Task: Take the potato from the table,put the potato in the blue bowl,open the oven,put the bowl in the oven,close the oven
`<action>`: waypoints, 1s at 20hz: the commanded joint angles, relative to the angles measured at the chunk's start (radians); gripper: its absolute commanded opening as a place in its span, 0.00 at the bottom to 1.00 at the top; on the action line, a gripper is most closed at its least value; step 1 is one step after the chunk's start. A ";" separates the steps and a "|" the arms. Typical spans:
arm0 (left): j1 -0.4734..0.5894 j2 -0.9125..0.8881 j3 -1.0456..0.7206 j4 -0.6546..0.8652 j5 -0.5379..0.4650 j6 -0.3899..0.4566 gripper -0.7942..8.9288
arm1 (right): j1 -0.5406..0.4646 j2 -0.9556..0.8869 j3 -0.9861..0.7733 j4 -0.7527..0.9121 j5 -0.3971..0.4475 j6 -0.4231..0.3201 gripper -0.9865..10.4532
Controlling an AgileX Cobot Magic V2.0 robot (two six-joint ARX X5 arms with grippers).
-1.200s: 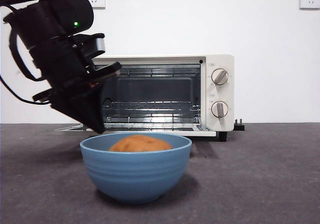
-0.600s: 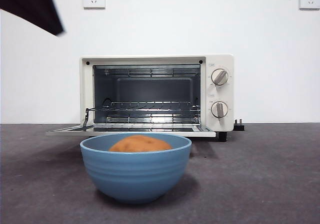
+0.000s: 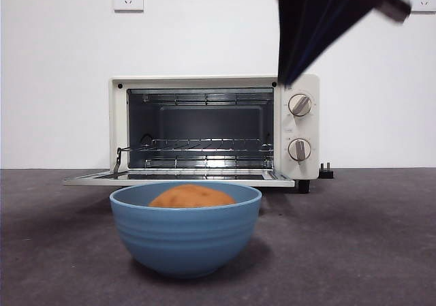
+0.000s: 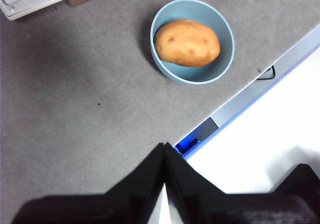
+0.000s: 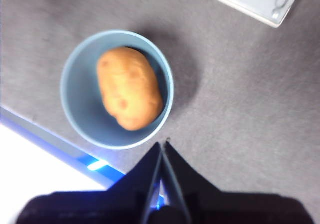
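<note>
Gone from the upper left since half a second ago: one dark arm; another dark arm now enters from the top, above the knob side of the cream-white toaster oven, door down flat, wire rack showing. Deep round medium-blue ridged bowl on the dark grey speckled table, in front of the oven. Orange-brown matte potato inside the bowl. Left gripper: jaws together, holding nothing, well apart from the bowl. Right gripper: jaws together, holding nothing, above the table just beside the bowl.

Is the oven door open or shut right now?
Open. The oven has its door folded down flat, baring the wire rack inside.
</note>
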 commanded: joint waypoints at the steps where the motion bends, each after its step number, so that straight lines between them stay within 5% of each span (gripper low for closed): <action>1: 0.000 -0.024 0.001 -0.038 0.005 0.016 0.08 | -0.023 0.063 -0.009 0.028 -0.068 -0.014 0.08; 3: 0.000 -0.038 0.001 -0.068 0.005 0.045 0.08 | -0.036 0.119 -0.009 0.060 -0.143 -0.017 0.10; 6: 0.000 -0.054 0.001 -0.070 0.009 0.048 0.08 | -0.036 0.176 -0.009 0.092 -0.136 -0.005 0.31; 8: 0.000 -0.055 0.001 -0.070 0.008 0.048 0.08 | -0.035 0.193 -0.009 0.089 -0.096 0.003 0.36; 20: 0.000 -0.055 0.001 -0.070 0.005 0.045 0.08 | -0.037 0.312 -0.009 0.135 0.001 0.036 0.36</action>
